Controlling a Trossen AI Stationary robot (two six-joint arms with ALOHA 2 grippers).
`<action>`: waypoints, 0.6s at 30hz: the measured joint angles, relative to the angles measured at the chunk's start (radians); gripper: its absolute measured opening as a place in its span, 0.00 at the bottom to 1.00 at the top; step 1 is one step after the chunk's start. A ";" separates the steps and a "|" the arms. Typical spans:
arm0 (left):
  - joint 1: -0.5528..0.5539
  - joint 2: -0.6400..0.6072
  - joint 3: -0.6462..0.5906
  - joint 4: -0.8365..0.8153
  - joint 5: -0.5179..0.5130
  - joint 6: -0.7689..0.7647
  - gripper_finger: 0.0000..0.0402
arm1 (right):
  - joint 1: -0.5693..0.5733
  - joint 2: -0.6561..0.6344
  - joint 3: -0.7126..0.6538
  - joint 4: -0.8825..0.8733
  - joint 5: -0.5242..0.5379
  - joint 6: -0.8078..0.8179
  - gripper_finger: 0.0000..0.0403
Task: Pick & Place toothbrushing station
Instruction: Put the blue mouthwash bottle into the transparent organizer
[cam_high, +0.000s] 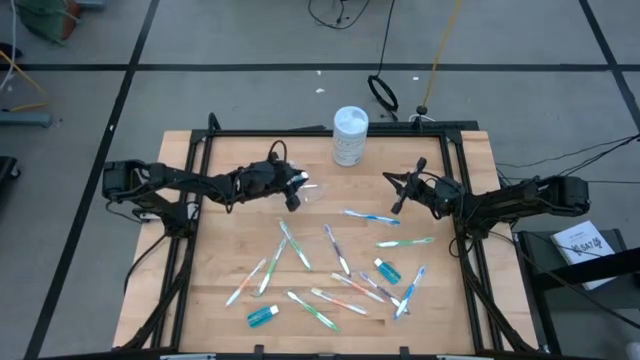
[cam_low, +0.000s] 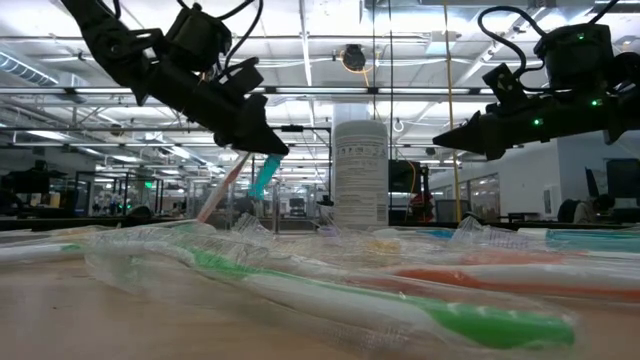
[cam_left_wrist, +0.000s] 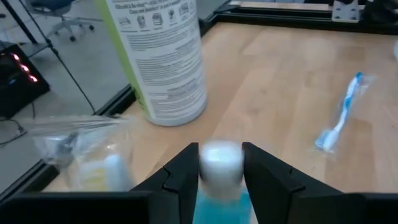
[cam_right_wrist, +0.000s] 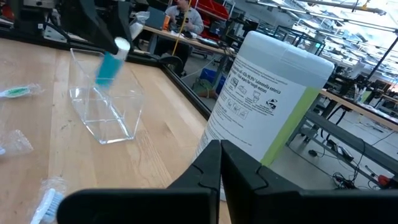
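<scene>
While the pale wooden table (cam_high: 230, 250) lies strewn with thin pastel-handled wrapped toothbrushes (cam_high: 296, 247), the tall white cylindrical canister (cam_high: 350, 136) stands at its far edge. The left gripper (cam_left_wrist: 221, 171) clasps a small teal toothpaste tube (cam_right_wrist: 112, 62), cap up, above the small clear plastic cup (cam_right_wrist: 107, 112), seemingly to drop it in; nothing shows inside the cup. The right gripper (cam_right_wrist: 221, 163) waits clenched, empty.

Left hand (cam_high: 296, 190) reaches inward above the table, fingers clamped; right hand (cam_high: 398, 192) hovers opposite, fingers closed
</scene>
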 joint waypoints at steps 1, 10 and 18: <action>0.000 0.000 0.000 0.000 -0.006 0.000 0.30 | 0.000 0.000 0.000 0.000 0.000 0.000 0.00; -0.001 0.000 0.000 -0.001 -0.014 -0.001 0.23 | 0.000 0.000 0.000 0.000 0.000 0.000 0.00; -0.001 0.000 0.000 -0.002 -0.014 0.000 0.25 | 0.000 0.000 0.000 0.000 0.000 0.000 0.00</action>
